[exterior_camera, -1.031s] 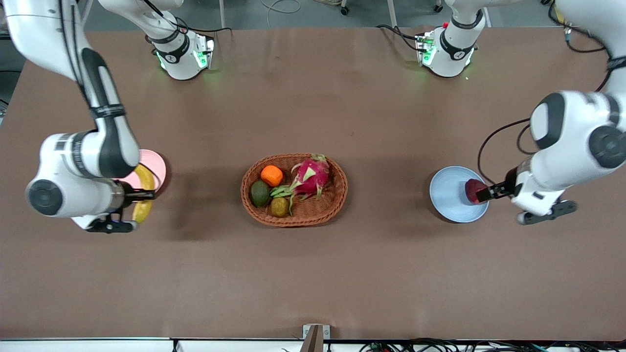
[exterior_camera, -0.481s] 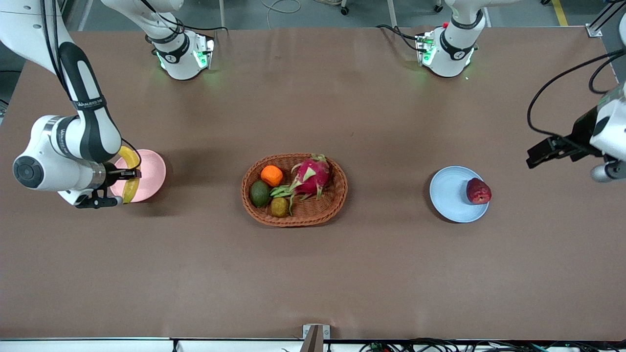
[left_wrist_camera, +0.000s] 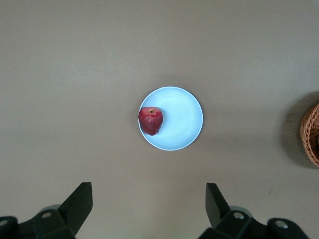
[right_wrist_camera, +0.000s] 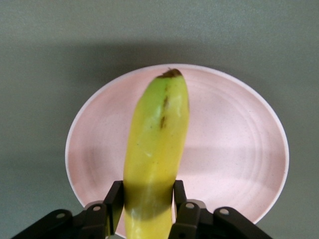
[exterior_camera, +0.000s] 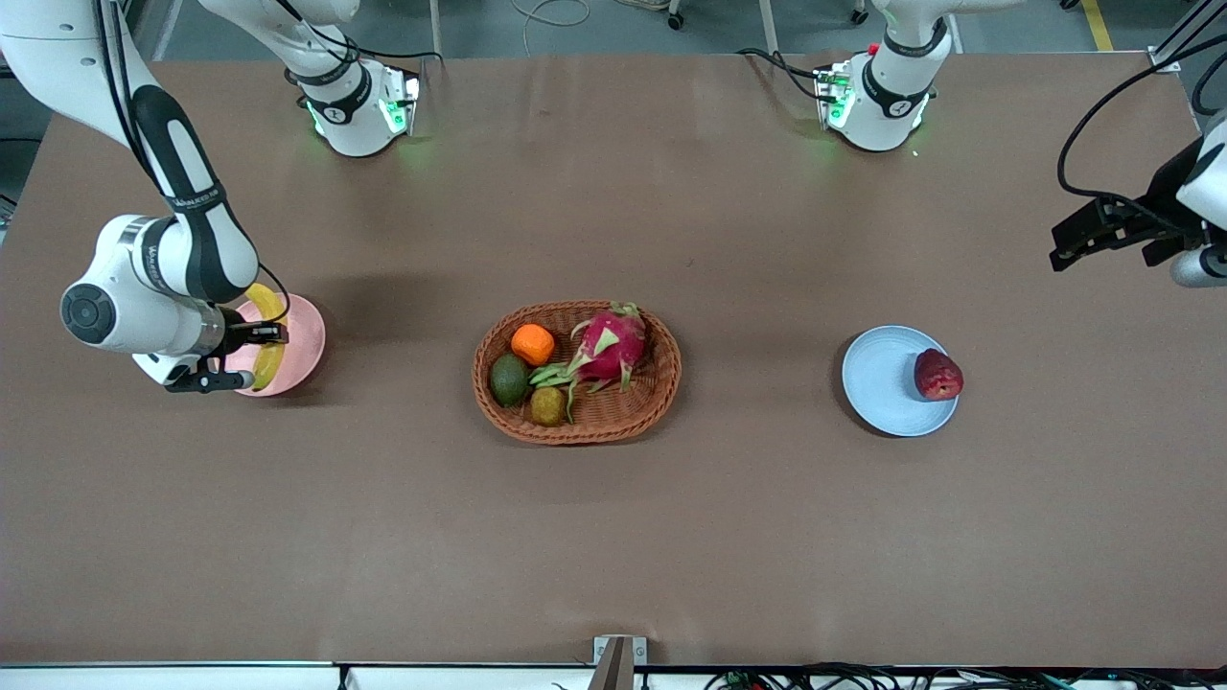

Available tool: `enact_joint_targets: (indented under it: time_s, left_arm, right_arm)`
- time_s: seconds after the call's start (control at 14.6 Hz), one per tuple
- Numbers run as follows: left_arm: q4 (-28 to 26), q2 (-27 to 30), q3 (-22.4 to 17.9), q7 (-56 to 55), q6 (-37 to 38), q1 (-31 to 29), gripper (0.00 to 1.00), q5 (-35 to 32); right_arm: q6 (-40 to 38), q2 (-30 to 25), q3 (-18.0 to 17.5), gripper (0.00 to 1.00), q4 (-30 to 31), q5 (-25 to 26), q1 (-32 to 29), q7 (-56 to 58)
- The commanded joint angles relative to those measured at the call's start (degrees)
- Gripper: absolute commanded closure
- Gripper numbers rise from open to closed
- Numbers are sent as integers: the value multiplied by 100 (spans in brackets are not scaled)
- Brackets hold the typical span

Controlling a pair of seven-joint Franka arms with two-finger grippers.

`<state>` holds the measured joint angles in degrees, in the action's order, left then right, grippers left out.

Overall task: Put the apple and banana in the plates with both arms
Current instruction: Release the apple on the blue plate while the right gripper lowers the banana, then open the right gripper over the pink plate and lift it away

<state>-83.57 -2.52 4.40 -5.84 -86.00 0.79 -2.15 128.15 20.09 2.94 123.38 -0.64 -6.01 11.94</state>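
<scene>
Big brown surface [exterior_camera: 613, 517], fruit laid out across the middle. Starting at the right arm's end: the right hand [exterior_camera: 271, 334] is clenched around the banana [exterior_camera: 266, 337], holding it over the pink plate [exterior_camera: 305, 337]. The wrist view shows the fingers [right_wrist_camera: 113, 200] pinching its lower end with the tip out by the plate's far rim. So this looks like the set-down step; next it needs to lower and let go so the banana lies inside the rim. Mid-surface sits the wicker basket [exterior_camera: 576, 372] of other fruit. Toward the left arm's end, the apple [exterior_camera: 937, 374] already rests on the blue plate [exterior_camera: 887, 383], near its rim. The left hand [exterior_camera: 1093, 230] hangs above with fingers spread, empty.
</scene>
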Motion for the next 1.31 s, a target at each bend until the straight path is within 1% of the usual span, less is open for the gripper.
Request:
enact_joint_targets:
  time_s: [0.0, 0.14, 0.34, 0.41, 0.62, 0.69, 0.76, 0.96, 1.1, 1.24]
  left_arm:
    - [-370, 365, -106, 74, 31, 158, 0, -48]
    - [-528, 506, -106, 4, 39, 220, 0, -75]
    - [-573, 515, -106, -5, 31, 237, 0, -83]
    - [-564, 515, -106, -5, 30, 237, 0, -92]
    - [-556, 515, -80, -5, 30, 237, 0, -92]
    - [-556, 524, -71, -5, 30, 237, 0, -92]
    - [-564, 524, -71, -14, 30, 246, 0, -92]
    - [-582, 533, -27, -40, 57, 281, 0, -92]
    - [-582, 533, -36, -31, 83, 281, 0, -92]
    - [-573, 541, -45, -31, 92, 281, 0, -92]
  right_arm:
    - [-349, -442, -109, 0, -119, 125, -93, -51]
    - [-1183, -654, -118, 0, -873, 116, -93, -60]
    - [-2650, -725, -118, 0, -2419, 38, -93, -121]
    - [-3064, -725, -127, 0, -2972, 37, -84, -304]
    - [-4189, -734, -171, 0, -4169, 37, -15, -964]
    - [-4367, -725, -171, 0, -4425, 37, 30, -1009]
    - [-4386, -725, -171, 0, -4593, 46, 21, -940]
    - [-4281, -673, -153, 0, -5085, 134, 30, -860]
    - [-4281, -673, -153, 0, -5175, 151, 39, -956]
    - [-4255, -734, -144, 0, -5149, 38, 21, -1053]
